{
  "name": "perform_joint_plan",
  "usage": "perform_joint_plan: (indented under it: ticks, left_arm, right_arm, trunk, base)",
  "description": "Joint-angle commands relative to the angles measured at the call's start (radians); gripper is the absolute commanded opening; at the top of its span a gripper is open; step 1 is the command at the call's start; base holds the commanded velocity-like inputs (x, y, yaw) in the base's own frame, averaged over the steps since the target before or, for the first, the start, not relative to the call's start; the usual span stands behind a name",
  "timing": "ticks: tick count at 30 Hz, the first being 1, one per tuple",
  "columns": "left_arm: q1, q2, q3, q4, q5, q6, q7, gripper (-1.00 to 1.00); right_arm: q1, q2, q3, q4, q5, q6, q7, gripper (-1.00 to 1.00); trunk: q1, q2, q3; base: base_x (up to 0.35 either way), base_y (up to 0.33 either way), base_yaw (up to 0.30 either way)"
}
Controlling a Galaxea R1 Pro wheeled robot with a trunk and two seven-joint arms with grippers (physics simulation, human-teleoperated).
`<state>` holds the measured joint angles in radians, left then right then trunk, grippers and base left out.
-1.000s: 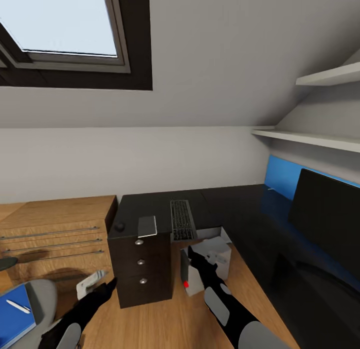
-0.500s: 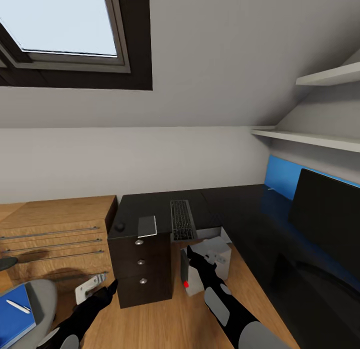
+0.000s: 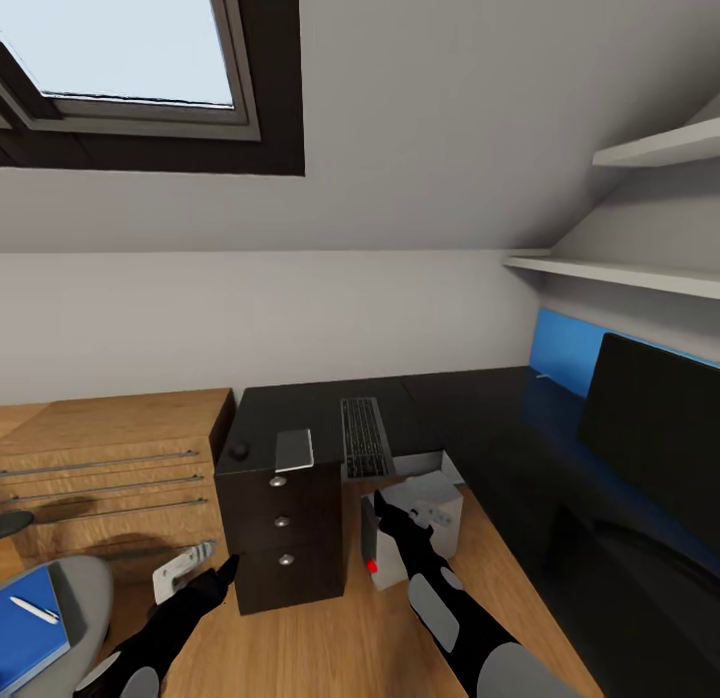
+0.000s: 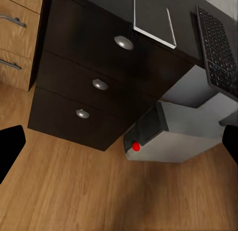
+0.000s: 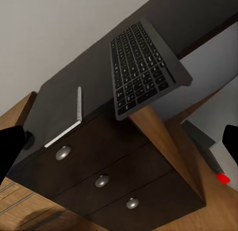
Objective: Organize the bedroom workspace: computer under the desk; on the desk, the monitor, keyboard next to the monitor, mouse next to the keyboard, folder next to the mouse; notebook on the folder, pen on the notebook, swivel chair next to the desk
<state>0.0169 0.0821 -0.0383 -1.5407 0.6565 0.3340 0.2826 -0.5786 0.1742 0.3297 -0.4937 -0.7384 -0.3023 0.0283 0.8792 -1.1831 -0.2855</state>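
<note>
- Keyboard (image 3: 364,439) lies on the dark desk (image 3: 470,408), front end hanging past the desk edge above the computer (image 3: 425,523).
- Notebook (image 3: 294,450) sits on the drawer unit's top, overhanging its front edge; mouse (image 3: 240,451) just beside it, near the corner.
- Computer stands on the wood floor (image 3: 330,638) beside the drawer unit (image 3: 283,538) (grey case, red light low on its front).
- Monitor (image 3: 655,448) stands on the desk at the right, screen dark.
- Folder (image 3: 30,628), blue, rests on the chair (image 3: 85,588) seat at lower left, with the pen (image 3: 30,610) on top.
- Left gripper (image 3: 205,578) hangs low before the drawers, fingers apart, holding nothing.
- Right gripper (image 3: 385,513) is near the computer, fingers spread wide, also holding nothing.
</note>
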Motion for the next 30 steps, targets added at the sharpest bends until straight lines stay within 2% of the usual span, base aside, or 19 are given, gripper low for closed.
perform_joint_plan:
  ticks: [1,2,3,5,7,9,11,12,15,17,30]
  left_arm:
    - [0.0,0.001,-0.002,-0.008,0.011,0.003,0.009,1.0]
    - [0.0,0.001,-0.004,-0.023,0.012,0.012,0.01,1.0]
    - [0.0,-0.004,-0.006,-0.052,0.031,0.078,0.011,1.0]
    - [0.0,-0.009,-0.005,-0.061,0.061,0.135,0.012,1.0]
    - [-0.01,-0.017,-0.001,-0.071,0.137,0.226,0.014,1.0]
    - [-0.015,-0.02,0.002,-0.074,0.177,0.261,0.015,1.0]
    - [-0.017,-0.022,0.006,-0.075,0.193,0.275,0.016,1.0]
    - [-0.018,-0.022,0.008,-0.075,0.205,0.284,0.018,1.0]
    - [-0.019,-0.023,0.012,-0.075,0.216,0.292,0.024,1.0]
    - [-0.02,-0.022,0.029,-0.076,0.225,0.298,0.031,1.0]
    - [-0.021,-0.022,0.039,-0.075,0.226,0.298,0.033,1.0]
  right_arm:
    - [-0.001,0.0,0.005,0.001,-0.011,-0.006,0.002,1.0]
    - [-0.001,0.0,0.004,0.0,-0.011,-0.004,0.001,1.0]
    - [-0.002,0.0,0.0,-0.004,-0.018,0.0,0.0,1.0]
    - [-0.003,0.0,-0.003,-0.008,-0.025,0.001,0.001,1.0]
    - [-0.004,0.0,-0.011,-0.019,-0.044,0.002,0.001,1.0]
    - [-0.004,-0.002,-0.019,-0.026,-0.072,0.003,0.002,1.0]
    - [-0.004,-0.005,-0.025,-0.028,-0.095,0.004,0.002,1.0]
    - [-0.004,-0.01,-0.029,-0.029,-0.121,0.005,0.002,1.0]
    - [-0.004,-0.02,-0.033,-0.03,-0.161,0.008,0.003,1.0]
    - [-0.003,-0.025,-0.034,-0.031,-0.186,0.01,0.004,1.0]
    - [-0.003,-0.026,-0.034,0.0,-0.192,0.012,-0.002,1.0]
  trunk:
    - [0.004,-0.008,-0.004]
    - [0.008,-0.015,-0.007]
    - [0.012,-0.022,-0.011]
    - [0.019,-0.036,-0.017]
    - [0.027,-0.05,-0.023]
    - [0.035,-0.064,-0.029]
    - [0.042,-0.078,-0.036]
    - [0.046,-0.085,-0.039]
    - [0.058,-0.106,-0.048]
    - [0.065,-0.12,-0.054]
    - [0.115,-0.211,-0.095]
  base:
    - [0.0,0.0,0.0]
    - [0.0,0.0,0.0]
    - [0.0,0.0,0.0]
    - [0.0,0.0,0.0]
    - [0.0,0.0,0.0]
    - [0.0,0.0,0.0]
    - [0.0,0.0,0.0]
    - [0.0,0.0,0.0]
    - [0.0,0.0,0.0]
    - [0.0,0.0,0.0]
    - [0.0,0.0,0.0]
